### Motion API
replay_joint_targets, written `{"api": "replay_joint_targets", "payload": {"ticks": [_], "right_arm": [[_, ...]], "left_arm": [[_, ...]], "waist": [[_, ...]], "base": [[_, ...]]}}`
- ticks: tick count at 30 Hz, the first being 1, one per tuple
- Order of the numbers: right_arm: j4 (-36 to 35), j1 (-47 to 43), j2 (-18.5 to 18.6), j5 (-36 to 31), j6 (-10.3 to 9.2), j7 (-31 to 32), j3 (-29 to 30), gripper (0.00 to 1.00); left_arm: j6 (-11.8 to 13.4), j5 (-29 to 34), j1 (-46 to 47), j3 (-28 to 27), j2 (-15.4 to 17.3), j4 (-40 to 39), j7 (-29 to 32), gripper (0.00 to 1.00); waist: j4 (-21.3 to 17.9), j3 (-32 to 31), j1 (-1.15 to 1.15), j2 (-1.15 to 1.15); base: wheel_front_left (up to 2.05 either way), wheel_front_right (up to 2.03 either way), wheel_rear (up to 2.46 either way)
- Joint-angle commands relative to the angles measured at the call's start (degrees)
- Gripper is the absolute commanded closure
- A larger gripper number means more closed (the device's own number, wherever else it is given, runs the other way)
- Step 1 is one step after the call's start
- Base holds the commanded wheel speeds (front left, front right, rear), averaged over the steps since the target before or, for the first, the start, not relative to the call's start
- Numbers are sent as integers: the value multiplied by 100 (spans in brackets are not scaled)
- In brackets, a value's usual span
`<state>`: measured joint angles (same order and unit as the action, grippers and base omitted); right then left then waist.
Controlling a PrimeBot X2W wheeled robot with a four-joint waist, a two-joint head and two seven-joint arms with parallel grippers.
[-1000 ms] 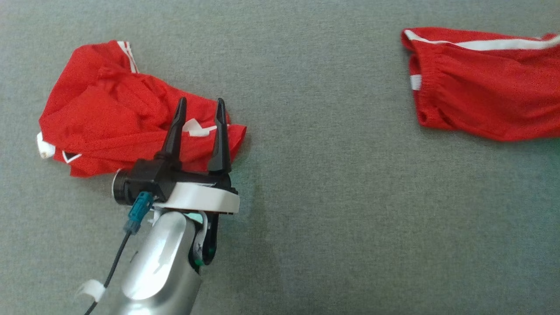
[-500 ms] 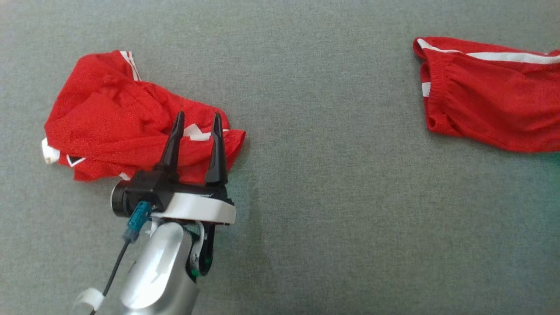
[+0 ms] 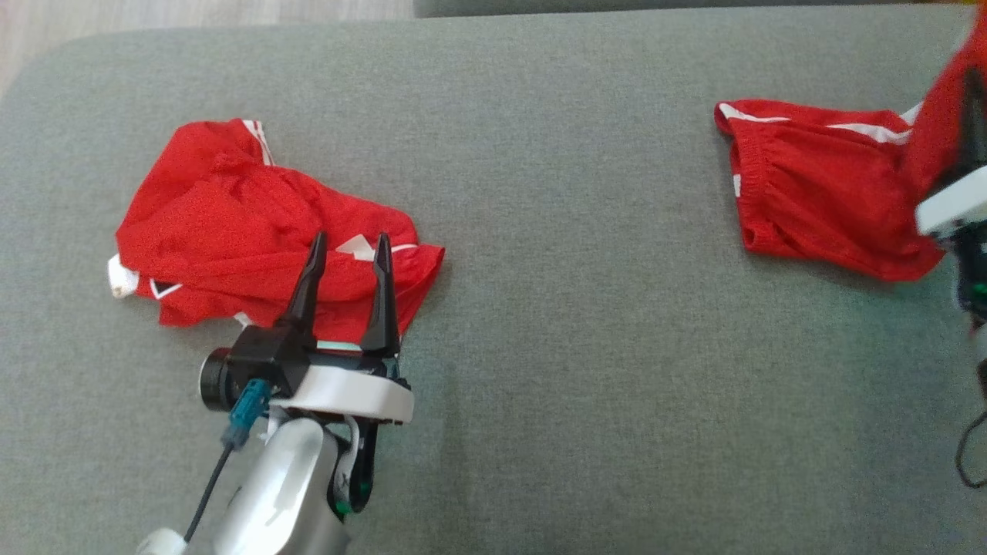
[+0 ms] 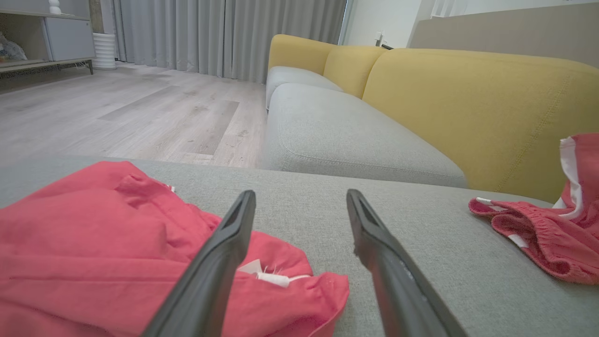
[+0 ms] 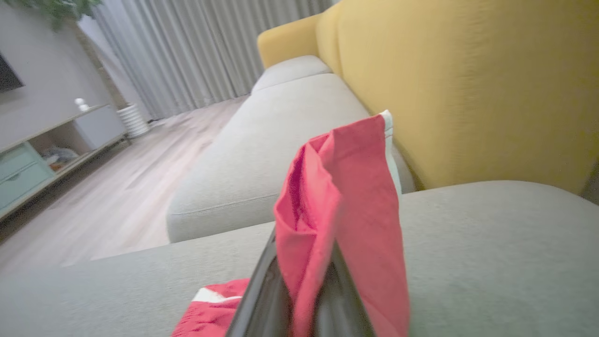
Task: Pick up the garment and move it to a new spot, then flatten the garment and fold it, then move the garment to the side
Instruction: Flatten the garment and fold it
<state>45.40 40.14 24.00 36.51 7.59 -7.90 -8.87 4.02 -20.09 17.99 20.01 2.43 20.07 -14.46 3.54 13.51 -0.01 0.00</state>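
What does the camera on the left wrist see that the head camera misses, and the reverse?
Of the two, the left wrist view has the yellow backrest and grey curtains. The head view has the left arm's silver forearm from above. Both share the open left pincer, the crumpled red garment near it, the red shorts and the grey cushion.

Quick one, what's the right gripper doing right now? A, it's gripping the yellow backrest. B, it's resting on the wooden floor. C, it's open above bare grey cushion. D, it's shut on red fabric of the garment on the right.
D: in the right wrist view the right gripper has its two dark fingers closed together, with a fold of the right-hand red garment pinched between them and standing up above the tips.
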Motion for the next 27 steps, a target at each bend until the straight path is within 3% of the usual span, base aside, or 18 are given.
{"api": "replay_joint_targets", "payload": {"ticks": [1, 7, 20, 21, 27], "right_arm": [[-392, -37, 98, 191, -10, -75, -336, 100], [-766, -82, 163, 644, -10, -48, -1407, 100], [-210, 45, 484, 558, -10, 133, -3776, 100], [-160, 67, 508, 517, -10, 115, -3940, 0], [-43, 336, 726, 882, -10, -231, -4143, 0]], "left_arm": [[-9, 58, 29, -225, 45, -159, -53, 0], [-20, 35, -66, -225, 44, -161, -53, 0], [21, -22, -156, -195, 44, -135, -54, 0], [28, -24, -167, -210, 44, -135, -54, 0], [6, -36, -124, -291, 44, -189, -54, 0]], "waist": [[44, -64, 1, 0], [155, -134, 1, 0], [320, -258, 1, 0], [296, -272, 1, 0], [53, -360, 1, 0]], "base": [[0, 0, 0], [0, 0, 0], [0, 0, 0], [0, 0, 0], [0, 0, 0]]}}
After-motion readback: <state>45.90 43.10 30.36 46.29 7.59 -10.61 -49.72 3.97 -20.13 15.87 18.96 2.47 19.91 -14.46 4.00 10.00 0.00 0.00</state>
